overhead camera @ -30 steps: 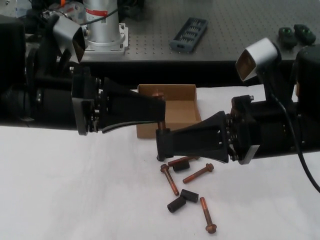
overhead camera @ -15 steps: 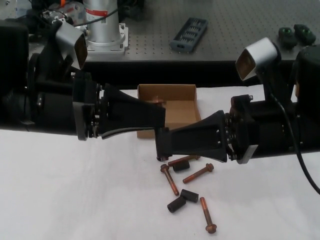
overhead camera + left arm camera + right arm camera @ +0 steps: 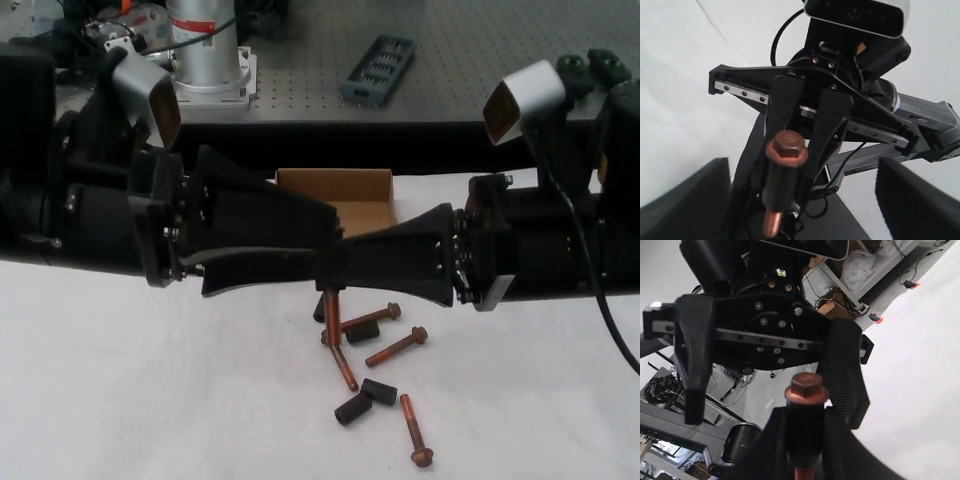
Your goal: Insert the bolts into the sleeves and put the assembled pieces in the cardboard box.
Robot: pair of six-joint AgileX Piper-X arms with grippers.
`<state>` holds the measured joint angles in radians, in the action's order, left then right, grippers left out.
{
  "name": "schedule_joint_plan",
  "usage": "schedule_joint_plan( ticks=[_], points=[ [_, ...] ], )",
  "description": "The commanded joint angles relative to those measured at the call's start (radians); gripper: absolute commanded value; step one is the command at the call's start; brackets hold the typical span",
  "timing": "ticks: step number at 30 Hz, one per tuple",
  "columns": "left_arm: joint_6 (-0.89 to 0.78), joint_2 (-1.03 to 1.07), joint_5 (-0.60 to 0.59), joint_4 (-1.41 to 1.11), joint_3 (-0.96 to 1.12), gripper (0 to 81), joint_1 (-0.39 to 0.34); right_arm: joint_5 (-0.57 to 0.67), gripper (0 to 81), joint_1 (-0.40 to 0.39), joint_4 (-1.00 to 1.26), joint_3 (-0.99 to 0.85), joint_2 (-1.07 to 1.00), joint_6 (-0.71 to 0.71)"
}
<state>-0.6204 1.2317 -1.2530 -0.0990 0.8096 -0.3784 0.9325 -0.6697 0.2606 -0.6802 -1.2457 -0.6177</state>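
Hidden or unclear items:
- In the high view, the two arms meet over the near side of the cardboard box [image 3: 335, 183]. They cover its front wall and most of its floor, so its contents cannot be determined.
- The held sleeve [image 3: 782, 182] is hidden between the fingers in the high view. There, the copper shank hangs below the fingers and overlaps the loose parts on the white cloth [image 3: 150, 390].
- A loose sleeve just beside the shank is partly hidden.
- The left wrist view only just shows the shank's lower end.

End effector state:
- The right gripper [image 3: 335, 275] is clenched on the black sleeve. The bolt [image 3: 786, 147] stands in the sleeve, with its hexagonal head above the upper rim and its shank protruding below. The assembled piece hangs upright above the cloth, just in front of the box.
- The left gripper [image 3: 328, 242] is released. Its fingers [image 3: 692, 200] are spread wide, one on each side of the held piece, and neither touches it.

Count:
- Held pieces: one bolt and one sleeve, joined.
- Loose bolts [image 3: 395, 347]: four, lying flat on the cloth in front of the box.
- Loose sleeves [image 3: 380, 392]: four. Two touch each other. A third lies against the bolt nearest the box.
- Cardboard boxes: one.
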Motion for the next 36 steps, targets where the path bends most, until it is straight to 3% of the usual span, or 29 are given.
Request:
schedule_joint_plan(
  ticks=[1,10,17,26,32,36],
  points=[
    [-0.013,-0.005,-0.008,-0.015,0.004,57.1,0.006,0.004,2.7,0.004,0.023,-0.013,0.003,0.005],
    [-0.034,-0.042,-0.026,0.021,0.004,54.5,0.168,-0.054,2.7,0.086,-0.081,-0.019,-0.011,0.054],
    [0.012,-0.151,-0.003,0.182,0.004,54.5,0.286,-0.063,2.7,0.165,-0.098,-0.18,-0.211,0.05],
    [0.087,-0.302,0.13,0.528,0.004,54.5,0.305,-0.135,2.7,0.19,-0.207,-0.573,-0.644,0.054],
    [0.2,-0.406,0.212,0.818,0.004,54.5,0.305,-0.255,2.7,0.232,-0.334,-0.834,-0.872,0.058],
    [0.229,-0.453,0.238,0.871,0.004,54.5,0.305,-0.319,2.7,0.244,-0.417,-0.968,-0.973,0.096]
  ],
)
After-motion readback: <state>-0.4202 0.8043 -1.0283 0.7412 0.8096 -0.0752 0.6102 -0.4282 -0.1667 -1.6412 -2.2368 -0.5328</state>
